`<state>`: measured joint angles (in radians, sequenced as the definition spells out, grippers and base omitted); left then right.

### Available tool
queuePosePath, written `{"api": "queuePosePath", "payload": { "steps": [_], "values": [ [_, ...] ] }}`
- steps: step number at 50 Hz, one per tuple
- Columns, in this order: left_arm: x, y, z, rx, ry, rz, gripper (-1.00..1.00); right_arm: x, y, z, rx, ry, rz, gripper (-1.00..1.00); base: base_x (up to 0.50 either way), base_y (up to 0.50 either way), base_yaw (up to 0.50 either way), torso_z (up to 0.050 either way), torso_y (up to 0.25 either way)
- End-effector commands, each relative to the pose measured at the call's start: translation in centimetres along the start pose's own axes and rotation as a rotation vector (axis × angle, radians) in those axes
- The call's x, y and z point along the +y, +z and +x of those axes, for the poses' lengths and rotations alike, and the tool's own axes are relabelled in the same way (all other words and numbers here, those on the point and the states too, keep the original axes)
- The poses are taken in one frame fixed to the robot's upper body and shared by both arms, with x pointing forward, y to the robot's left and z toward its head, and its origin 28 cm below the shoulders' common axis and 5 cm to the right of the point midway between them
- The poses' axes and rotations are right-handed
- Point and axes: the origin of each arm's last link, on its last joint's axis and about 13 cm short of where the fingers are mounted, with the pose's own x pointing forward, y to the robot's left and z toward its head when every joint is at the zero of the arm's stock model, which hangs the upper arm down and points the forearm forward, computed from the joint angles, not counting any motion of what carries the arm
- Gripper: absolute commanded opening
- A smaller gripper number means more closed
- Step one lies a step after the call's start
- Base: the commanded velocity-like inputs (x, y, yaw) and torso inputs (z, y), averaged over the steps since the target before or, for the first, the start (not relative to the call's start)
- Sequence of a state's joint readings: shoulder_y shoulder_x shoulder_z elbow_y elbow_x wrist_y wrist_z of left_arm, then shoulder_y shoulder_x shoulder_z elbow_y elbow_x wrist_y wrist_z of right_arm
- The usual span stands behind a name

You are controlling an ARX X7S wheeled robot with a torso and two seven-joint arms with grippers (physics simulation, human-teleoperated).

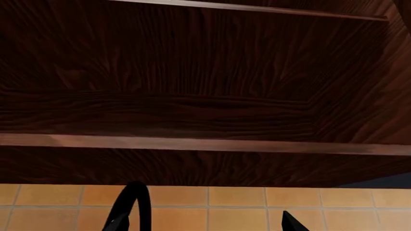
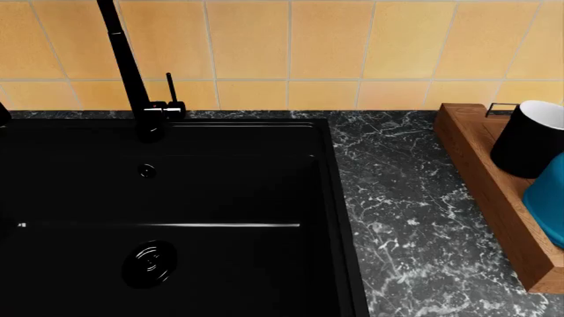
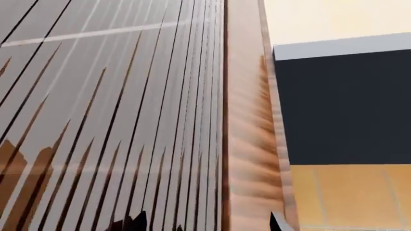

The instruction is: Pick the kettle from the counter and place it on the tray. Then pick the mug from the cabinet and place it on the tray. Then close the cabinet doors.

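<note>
The black sink basin [image 2: 168, 218] fills most of the head view, nearest the camera, with its tall black faucet [image 2: 132, 72] rising against the orange tiled wall [image 2: 335, 46]. Right of it runs the counter [image 2: 397, 218], black with white veins, and at the far right edge sits the tray [image 2: 489, 198], set lengthwise across the worktop. The mug [image 2: 529, 139] stands upright inside it toward the wall end, and the kettle [image 2: 551, 198], only partly in frame, sits just beside the mug; whether the two touch cannot be told. Both lie within the tray's raised sides, so the two placing steps look done and only the cabinet doors seem to remain.

That would explain why neither arm shows in the head view: both are raised out of frame. The left wrist view looks at dark wooden cabinet shelves [image 1: 205, 144] above the tiles, with the left gripper [image 1: 209, 219] showing two dark fingertips set apart and nothing between them. The right wrist view looks very closely along a cabinet door [image 3: 241, 120], seen edge-on beside a pale ribbed panel; only slivers of the right gripper [image 3: 205, 224] appear, too little to tell whether it is open or closed. Its nearness to the door edge suggests it is placed to push that door.
</note>
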<state>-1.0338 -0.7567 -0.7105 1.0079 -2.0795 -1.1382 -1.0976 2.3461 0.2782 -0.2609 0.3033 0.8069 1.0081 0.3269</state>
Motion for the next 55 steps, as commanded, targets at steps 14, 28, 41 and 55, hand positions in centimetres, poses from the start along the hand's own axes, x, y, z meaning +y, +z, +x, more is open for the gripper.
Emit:
{"api": "queuePosePath", "payload": {
  "steps": [14,28,41,55],
  "values": [
    [0.3,0.3,-0.1,-0.007,0.009,0.002,1.00,3.3,-6.0,2.5,0.173,0.150,0.034,1.00,0.00,0.00,0.00,0.001,0.000],
    [0.6,0.2,-0.3,-0.004,0.018,0.002,1.00,3.9,-9.8,2.8,0.262,0.162,-0.087,1.00,0.00,0.00,0.00,0.000,0.000],
    [0.8,-0.1,-0.5,0.000,0.025,0.002,1.00,4.4,-13.4,2.6,0.351,0.174,-0.281,1.00,0.00,0.00,0.00,0.000,0.000],
    [0.8,-0.3,-0.7,0.003,0.029,0.002,1.00,4.4,-17.2,1.9,0.440,0.194,-0.466,1.00,0.01,0.00,0.00,0.000,0.000]
  ]
}}
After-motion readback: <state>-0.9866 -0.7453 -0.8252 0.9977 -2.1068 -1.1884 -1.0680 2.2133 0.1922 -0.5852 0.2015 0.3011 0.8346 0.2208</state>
